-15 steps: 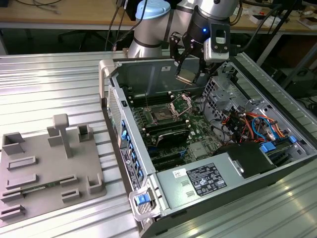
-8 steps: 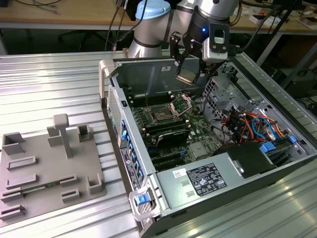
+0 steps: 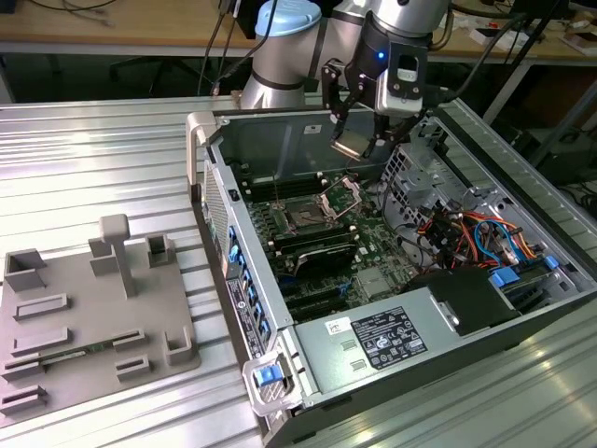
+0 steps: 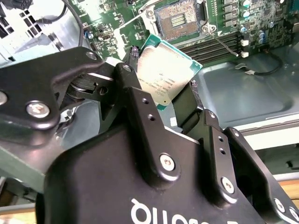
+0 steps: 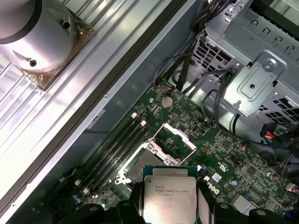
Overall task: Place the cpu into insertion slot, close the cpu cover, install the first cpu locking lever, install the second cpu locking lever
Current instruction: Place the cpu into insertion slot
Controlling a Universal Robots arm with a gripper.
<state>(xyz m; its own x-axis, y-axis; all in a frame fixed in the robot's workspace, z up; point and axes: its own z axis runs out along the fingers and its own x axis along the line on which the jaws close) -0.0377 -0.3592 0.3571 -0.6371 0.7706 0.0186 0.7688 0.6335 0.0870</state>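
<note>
One cpu (image 5: 169, 198) in the tool (image 4: 162, 74), above one insertion slot (image 4: 180, 18).

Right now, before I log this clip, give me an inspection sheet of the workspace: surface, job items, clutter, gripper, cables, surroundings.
Surface: ribbed metal table bearing an open computer case.
Job's things: cpu held in the air above the board; insertion slot empty; cpu cover raised open.
Clutter: grey fixture tray on the exterior view's left, beside the case.
Gripper: gripper shut on the cpu, inside the case opening.
Cables: cable bundle of orange, red and blue inside the case, apart from the slot.
Surroundings: wooden bench behind the table.
</note>
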